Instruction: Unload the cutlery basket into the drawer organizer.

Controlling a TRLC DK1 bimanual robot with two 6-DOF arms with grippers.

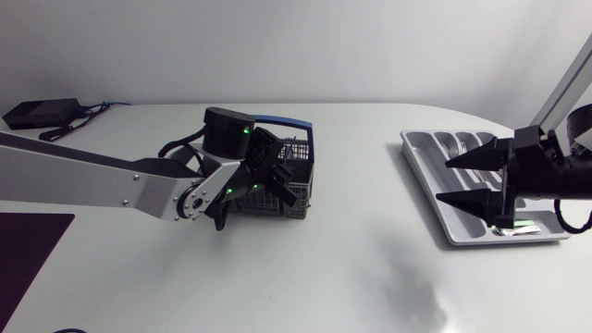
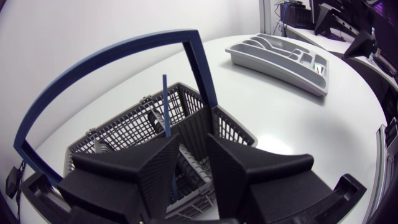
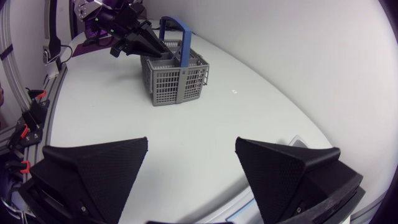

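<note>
Grey cutlery basket [image 3: 177,84] with a blue handle [image 3: 175,27], pale grey drawer organizer [image 1: 442,199], white table [image 1: 351,264].

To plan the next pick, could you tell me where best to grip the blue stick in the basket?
Probably take the blue stick by its free top end, coming straight down: it stands upright, and the basket walls block its sides.

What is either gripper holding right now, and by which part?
Nothing. The right gripper hangs open and empty by the drawer organizer. The left gripper is open over the cutlery basket, a thin blue handle between its fingers, unclamped.
</note>
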